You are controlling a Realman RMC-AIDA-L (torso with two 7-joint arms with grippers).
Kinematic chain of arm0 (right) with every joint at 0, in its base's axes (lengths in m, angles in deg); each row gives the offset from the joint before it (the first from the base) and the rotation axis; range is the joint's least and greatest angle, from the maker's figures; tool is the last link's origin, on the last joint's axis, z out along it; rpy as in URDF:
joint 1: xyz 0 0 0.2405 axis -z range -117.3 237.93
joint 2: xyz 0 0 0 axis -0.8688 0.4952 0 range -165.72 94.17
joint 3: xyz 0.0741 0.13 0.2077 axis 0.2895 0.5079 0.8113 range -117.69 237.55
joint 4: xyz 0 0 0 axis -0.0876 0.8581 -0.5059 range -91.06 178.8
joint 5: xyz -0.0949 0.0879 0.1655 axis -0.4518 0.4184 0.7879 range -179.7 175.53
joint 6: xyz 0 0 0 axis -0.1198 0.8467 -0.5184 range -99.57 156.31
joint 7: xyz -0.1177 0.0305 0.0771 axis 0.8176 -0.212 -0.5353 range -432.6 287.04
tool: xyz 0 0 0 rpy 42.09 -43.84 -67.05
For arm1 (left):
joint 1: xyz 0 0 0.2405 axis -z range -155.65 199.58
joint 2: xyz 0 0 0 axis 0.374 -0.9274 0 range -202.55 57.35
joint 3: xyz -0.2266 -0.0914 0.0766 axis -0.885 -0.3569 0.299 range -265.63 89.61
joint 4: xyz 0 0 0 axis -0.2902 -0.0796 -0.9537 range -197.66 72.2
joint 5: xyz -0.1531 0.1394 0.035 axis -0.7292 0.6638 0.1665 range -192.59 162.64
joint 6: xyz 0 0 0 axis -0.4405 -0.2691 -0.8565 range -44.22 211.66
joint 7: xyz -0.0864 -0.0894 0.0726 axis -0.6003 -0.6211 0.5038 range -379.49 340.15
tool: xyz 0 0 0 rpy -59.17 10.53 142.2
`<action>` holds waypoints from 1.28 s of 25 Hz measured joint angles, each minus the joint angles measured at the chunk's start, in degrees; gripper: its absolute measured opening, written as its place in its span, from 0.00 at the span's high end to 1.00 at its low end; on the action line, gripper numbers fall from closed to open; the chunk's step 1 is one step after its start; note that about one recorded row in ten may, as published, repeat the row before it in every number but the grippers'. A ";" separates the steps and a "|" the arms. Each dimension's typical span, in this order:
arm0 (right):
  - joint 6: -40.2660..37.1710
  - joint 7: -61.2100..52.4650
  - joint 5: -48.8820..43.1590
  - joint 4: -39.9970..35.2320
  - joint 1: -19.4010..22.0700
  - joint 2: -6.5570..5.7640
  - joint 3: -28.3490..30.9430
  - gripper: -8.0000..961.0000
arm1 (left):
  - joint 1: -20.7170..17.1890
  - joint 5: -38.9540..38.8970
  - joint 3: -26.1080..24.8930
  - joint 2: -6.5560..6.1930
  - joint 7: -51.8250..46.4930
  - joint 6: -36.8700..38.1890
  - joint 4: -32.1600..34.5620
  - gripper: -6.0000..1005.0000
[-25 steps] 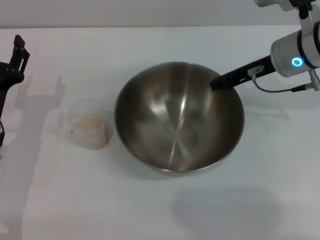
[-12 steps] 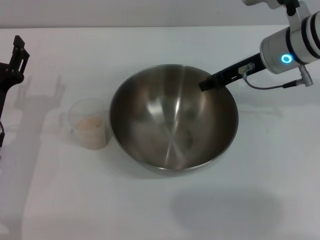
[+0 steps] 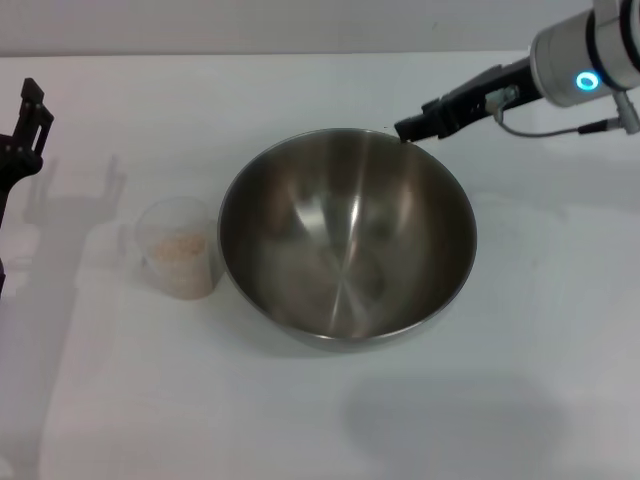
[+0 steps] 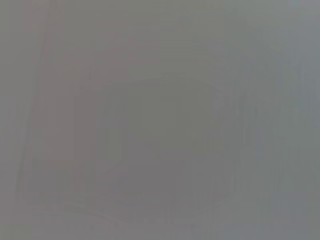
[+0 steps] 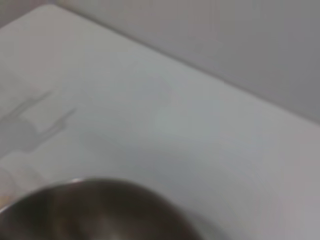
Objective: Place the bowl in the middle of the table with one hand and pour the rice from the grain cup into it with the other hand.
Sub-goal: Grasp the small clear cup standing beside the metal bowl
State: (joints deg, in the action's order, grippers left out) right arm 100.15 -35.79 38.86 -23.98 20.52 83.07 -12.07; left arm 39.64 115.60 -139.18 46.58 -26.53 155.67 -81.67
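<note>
The steel bowl (image 3: pixel 345 240) rests upright in the middle of the white table (image 3: pixel 300 420); part of its rim shows in the right wrist view (image 5: pixel 100 210). The clear grain cup (image 3: pixel 180 250) stands just left of the bowl with pale rice (image 3: pixel 178 246) inside. My right gripper (image 3: pixel 408 129) is off the bowl, just above its far right rim, holding nothing. My left gripper (image 3: pixel 30 105) hangs at the far left edge, above the table and apart from the cup, open and empty. The left wrist view shows only plain grey.
The table's far edge (image 3: pixel 250 53) runs behind the bowl, against a grey wall. Bare white tabletop lies in front of the bowl and to its right (image 3: pixel 560 330). My right arm's cable (image 3: pixel 545 130) hangs near the gripper.
My right gripper moved the bowl slightly left, then let go of its rim and rose up and back. The bowl now sits still. The left arm barely moved.
</note>
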 joint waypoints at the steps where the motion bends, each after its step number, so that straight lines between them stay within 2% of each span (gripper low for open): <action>1: -0.42 0.33 0.00 -1.02 0.21 0.00 -0.02 0.58 | -0.11 -0.02 0.02 0.00 0.00 0.01 0.04 0.33; 4: -3.42 1.98 0.00 -3.11 0.86 0.05 -0.15 0.53 | -0.33 -0.03 0.03 0.00 0.00 0.01 0.29 0.33; 9: -13.59 4.65 0.00 -3.68 2.31 0.12 -3.00 0.52 | -0.79 -0.06 0.03 0.00 0.00 -0.07 0.40 0.33; 12: -22.69 6.01 0.00 -4.54 4.63 0.19 -7.65 0.52 | -1.00 -0.09 0.03 0.00 0.00 0.04 0.34 0.33; 17: -42.22 6.66 0.00 -7.58 10.35 0.24 -17.38 0.52 | -1.16 -0.04 0.03 -0.03 0.00 0.15 0.11 0.33; 22: -68.01 8.42 0.01 -6.51 16.34 0.31 -28.07 0.52 | -1.16 -0.05 0.03 -0.08 -0.03 0.18 -0.06 0.34; 24: -81.45 8.43 0.03 -3.81 18.18 0.36 -33.12 0.52 | -1.16 -0.08 0.03 -0.09 -0.33 0.22 -0.07 0.34; 28: -108.66 4.80 0.15 7.28 18.58 0.56 -44.22 0.51 | -1.15 -0.07 0.03 -0.16 -0.66 0.59 -0.11 0.34; 32: -132.14 -7.68 0.04 21.09 16.95 0.62 -52.44 0.51 | -1.15 -0.04 0.02 -0.18 -0.68 1.00 -0.15 0.34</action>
State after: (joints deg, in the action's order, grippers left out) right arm -31.99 -43.47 38.90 -2.89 37.47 83.70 -64.51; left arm 38.49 115.56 -139.16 46.40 -27.20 156.67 -81.82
